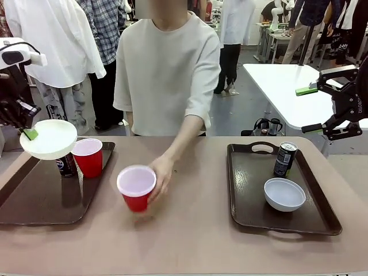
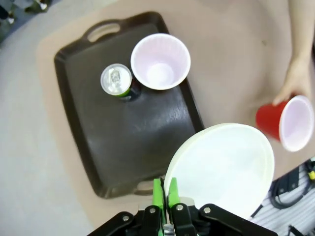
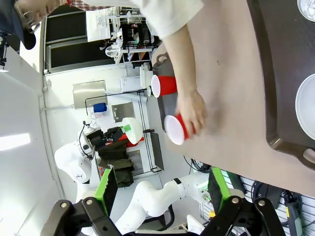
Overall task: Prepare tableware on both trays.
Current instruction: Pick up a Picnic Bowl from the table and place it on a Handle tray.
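Bowl [image 1: 50,140] hangs above the left tray [image 1: 34,195], clamped by its rim in the left pincer [image 1: 29,133]; the thin rim grip may slip. Right pincer [image 1: 307,109] stands apart. A hand [image 1: 163,178] holds a cup [image 1: 136,187] just above the surface [image 1: 190,236].

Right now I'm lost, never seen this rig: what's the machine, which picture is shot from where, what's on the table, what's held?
Two white robot arms share a table with a person. The front view looks across it; the other two come from cameras on each wrist.

The left gripper is shut on a white bowl's rim, above the left tray, which holds a red cup and a black can.

The right gripper hangs open. The right tray holds another bowl and can.

The person's hand grips a second red cup between the trays.
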`<action>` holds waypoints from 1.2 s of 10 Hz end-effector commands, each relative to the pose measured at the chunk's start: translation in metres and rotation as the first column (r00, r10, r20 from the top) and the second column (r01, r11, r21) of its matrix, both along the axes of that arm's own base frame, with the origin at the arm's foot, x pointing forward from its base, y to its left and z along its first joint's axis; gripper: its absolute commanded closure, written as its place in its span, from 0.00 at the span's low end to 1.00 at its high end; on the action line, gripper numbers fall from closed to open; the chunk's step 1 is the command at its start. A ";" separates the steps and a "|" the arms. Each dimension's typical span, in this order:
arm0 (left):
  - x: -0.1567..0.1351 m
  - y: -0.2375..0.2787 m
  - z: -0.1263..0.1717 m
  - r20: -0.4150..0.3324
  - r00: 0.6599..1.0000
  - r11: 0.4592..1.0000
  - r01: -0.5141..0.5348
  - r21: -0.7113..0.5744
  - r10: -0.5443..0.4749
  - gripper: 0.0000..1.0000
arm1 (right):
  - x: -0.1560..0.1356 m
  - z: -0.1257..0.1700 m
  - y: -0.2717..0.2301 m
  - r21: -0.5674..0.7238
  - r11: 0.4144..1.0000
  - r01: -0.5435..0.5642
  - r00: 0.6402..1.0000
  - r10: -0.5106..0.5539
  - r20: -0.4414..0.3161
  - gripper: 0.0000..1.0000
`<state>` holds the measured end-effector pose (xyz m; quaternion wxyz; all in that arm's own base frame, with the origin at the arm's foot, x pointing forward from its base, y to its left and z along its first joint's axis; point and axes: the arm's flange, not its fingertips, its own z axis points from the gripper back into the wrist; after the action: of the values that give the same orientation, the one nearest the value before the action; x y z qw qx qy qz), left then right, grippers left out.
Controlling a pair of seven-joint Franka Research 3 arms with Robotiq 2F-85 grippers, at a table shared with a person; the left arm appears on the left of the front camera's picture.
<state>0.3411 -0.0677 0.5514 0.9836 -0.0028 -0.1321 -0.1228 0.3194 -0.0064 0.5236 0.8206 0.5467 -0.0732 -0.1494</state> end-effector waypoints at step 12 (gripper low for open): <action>0.010 -0.022 -0.046 -0.077 0.997 0.999 0.025 0.031 -0.023 0.96 | 0.000 -0.001 -0.001 0.009 1.000 -0.012 1.000 0.012 0.019 0.04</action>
<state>0.3486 -0.0835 0.5229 0.9864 0.0037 -0.1078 -0.1239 0.3193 -0.0064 0.5237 0.8206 0.5467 -0.0733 -0.1494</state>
